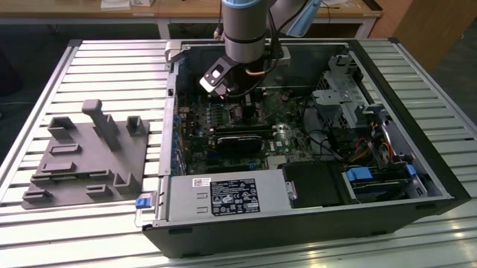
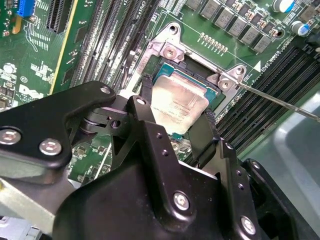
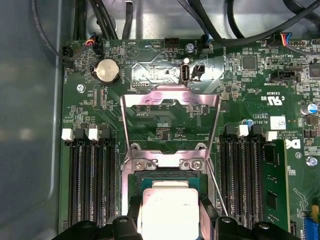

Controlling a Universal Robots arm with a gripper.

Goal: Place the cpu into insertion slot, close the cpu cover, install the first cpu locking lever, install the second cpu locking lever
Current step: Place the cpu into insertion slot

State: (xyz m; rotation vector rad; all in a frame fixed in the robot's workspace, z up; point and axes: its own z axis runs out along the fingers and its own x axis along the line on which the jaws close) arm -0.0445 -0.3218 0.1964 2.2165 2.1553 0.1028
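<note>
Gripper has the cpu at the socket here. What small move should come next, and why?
Probably ease straight down: the gripper grips the cpu squarely over the insertion slot, the cpu cover stands open, and full seating isn't evident.

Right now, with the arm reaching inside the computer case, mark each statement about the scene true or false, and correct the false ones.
1. The jaws flank the cpu on two opposite sides. True.
2. The cpu cover is shut over the chip. False: the cpu cover stands swung open, away from the insertion slot.
3. A round coin battery sits on the green board. True.
4. The cpu lies on the grey fixture outside the case. False: it is at the insertion slot, between the jaws.
</note>
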